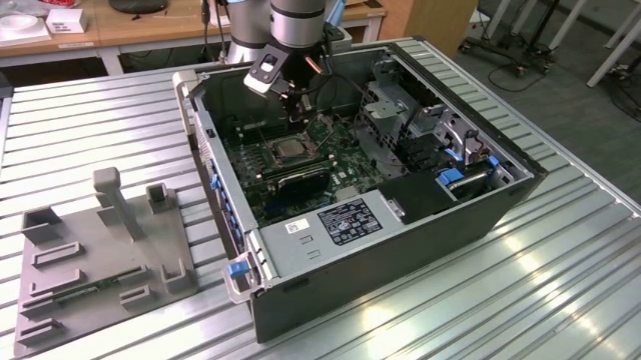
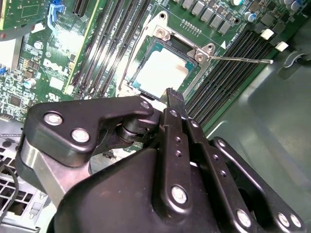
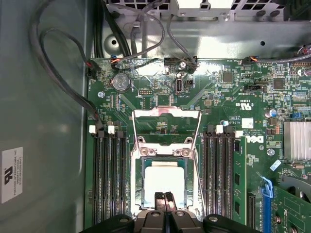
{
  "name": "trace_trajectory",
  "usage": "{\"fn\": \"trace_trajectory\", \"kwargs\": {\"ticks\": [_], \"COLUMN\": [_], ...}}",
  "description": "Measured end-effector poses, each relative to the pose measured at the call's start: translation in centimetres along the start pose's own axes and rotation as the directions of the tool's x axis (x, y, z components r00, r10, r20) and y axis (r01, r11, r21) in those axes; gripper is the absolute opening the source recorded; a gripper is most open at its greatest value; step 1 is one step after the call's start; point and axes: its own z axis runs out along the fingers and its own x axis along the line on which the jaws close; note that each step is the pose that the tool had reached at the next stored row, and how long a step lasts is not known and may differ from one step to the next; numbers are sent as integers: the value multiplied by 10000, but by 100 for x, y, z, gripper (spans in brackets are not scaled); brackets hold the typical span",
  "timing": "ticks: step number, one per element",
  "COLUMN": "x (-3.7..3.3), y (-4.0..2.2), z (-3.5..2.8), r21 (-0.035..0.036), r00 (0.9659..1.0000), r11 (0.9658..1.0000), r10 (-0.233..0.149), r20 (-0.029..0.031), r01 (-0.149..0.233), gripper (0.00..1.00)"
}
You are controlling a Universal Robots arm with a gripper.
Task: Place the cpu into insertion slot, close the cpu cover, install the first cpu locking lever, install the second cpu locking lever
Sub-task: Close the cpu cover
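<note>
Open computer case (image 1: 440,225) lies on its side on a ribbed metal table (image 1: 541,300). A grey holder block (image 1: 100,262) sits well apart from it, on the exterior view's left. The arm reaches down into the case from the far side.

Gripper (image 1: 293,112) hangs over the green board, just beyond the socket in the exterior view. In both wrist views its two black fingers (image 3: 159,198) are pressed together with nothing between them. The tip (image 2: 171,97) hangs a few centimetres above the cpu.

Cpu (image 3: 164,180) lies flat inside the insertion slot (image 3: 141,170), pale top face up, square with the frame. It also shows in the second wrist view (image 2: 163,72) and as a small pale square in the exterior view (image 1: 287,148).

Cpu cover (image 3: 165,112) is swung open, lying back on the side of the slot away from the gripper, hinged at the slot's edge. Board shows through its cut-out.

A thin metal lever (image 2: 243,59) sticks out from one slot corner, across the memory slots (image 2: 228,73). Long black memory slots (image 3: 109,179) flank the insertion slot on both sides. Black cables (image 3: 58,73) loop along the case wall.
</note>
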Motion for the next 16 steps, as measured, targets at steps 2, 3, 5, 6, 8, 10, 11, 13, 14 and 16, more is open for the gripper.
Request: {"fn": "trace_trajectory", "kwargs": {"ticks": [2,3,5,6,8,10,11,13,14,16], "x": [0,0,-1,0,0,1,1,1,1,0], "y": [0,0,0,0,1,1,1,1,1,1], "z": [-1,-1,-7,-13,-26,-29,-29,-31,-31,-41], "r21": [1,2,4,4,2,1,0,1,1,5], "r00": [10000,10000,10000,10000,10000,10000,10000,10000,10000,10000], "r11": [10000,10000,10000,10000,10000,10000,10000,10000,10000,10000], "r10": [0,1,1,0,0,0,0,1,1,0], "r20": [2,2,7,7,3,1,0,1,2,7], "r01": [0,-1,-1,0,0,0,0,-1,-1,0], "gripper": [11,11,11,11,11,11,11,11,11,11]}}
